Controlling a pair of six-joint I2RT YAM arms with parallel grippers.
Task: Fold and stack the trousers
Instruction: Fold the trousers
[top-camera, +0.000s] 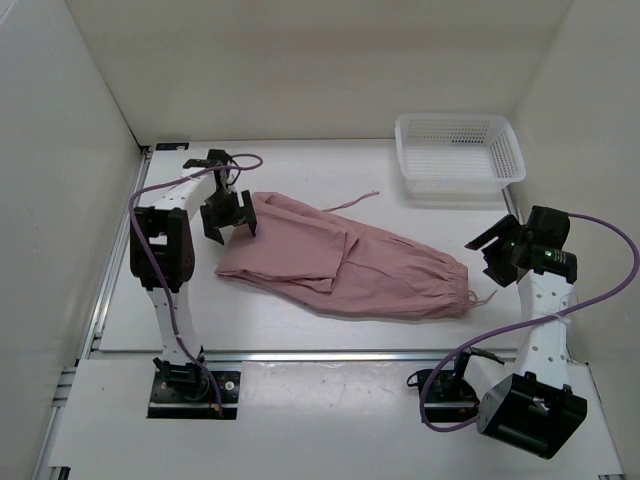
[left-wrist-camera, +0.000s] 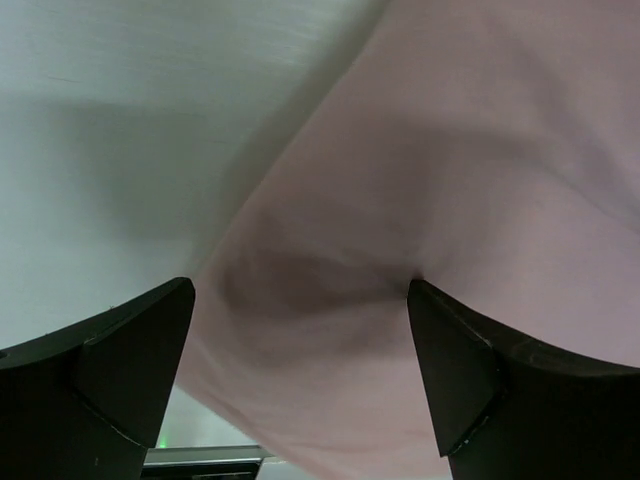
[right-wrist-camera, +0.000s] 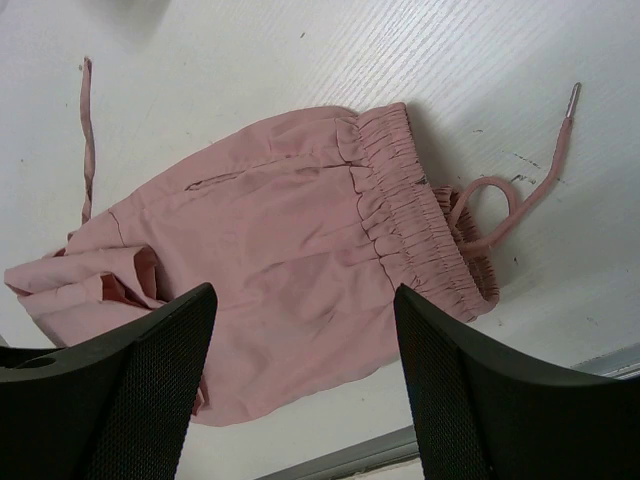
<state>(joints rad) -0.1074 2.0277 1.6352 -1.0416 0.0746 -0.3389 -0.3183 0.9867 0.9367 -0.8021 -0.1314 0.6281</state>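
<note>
The dusty-pink trousers (top-camera: 345, 262) lie folded on the white table, waistband to the right with a drawstring (top-camera: 484, 296) trailing out. My left gripper (top-camera: 228, 218) is open and empty, hovering over the trousers' left end; the left wrist view shows pink cloth (left-wrist-camera: 420, 200) just below its spread fingers (left-wrist-camera: 120, 370). My right gripper (top-camera: 492, 250) is open and empty, raised just right of the waistband. The right wrist view shows the gathered waistband (right-wrist-camera: 410, 210), the looped drawstring (right-wrist-camera: 500, 200) and a pocket slit (right-wrist-camera: 215, 180).
A white mesh basket (top-camera: 459, 152) stands at the back right. White walls enclose the table on the left, back and right. A metal rail (top-camera: 330, 354) runs along the table's near edge. A second drawstring end (top-camera: 352, 200) lies behind the trousers.
</note>
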